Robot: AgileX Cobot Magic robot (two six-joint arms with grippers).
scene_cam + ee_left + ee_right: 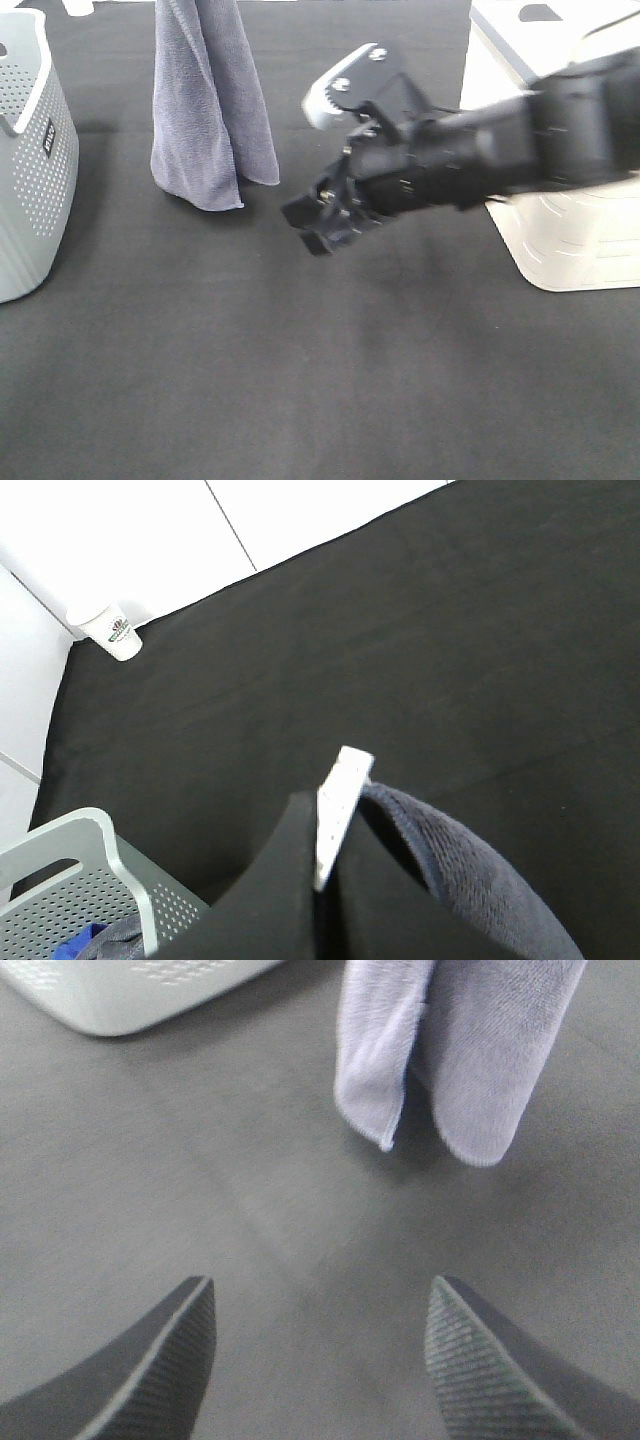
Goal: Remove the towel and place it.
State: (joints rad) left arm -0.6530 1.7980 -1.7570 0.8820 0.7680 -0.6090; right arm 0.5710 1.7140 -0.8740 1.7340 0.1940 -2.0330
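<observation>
Right jaws apart, blurred mid-air; left jaws clamped on towel (205, 110), its top cut off.

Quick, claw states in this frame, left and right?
Left claw: closed on the hanging towel.
Right claw: open, holding nothing.

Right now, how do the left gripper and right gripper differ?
The left gripper is shut on the towel, which hangs from it; the right gripper is open and empty. The exterior high view misses the left gripper; the right gripper sits low over the table, fingers aimed at the towel's lower end. Both have dark fingers.
</observation>
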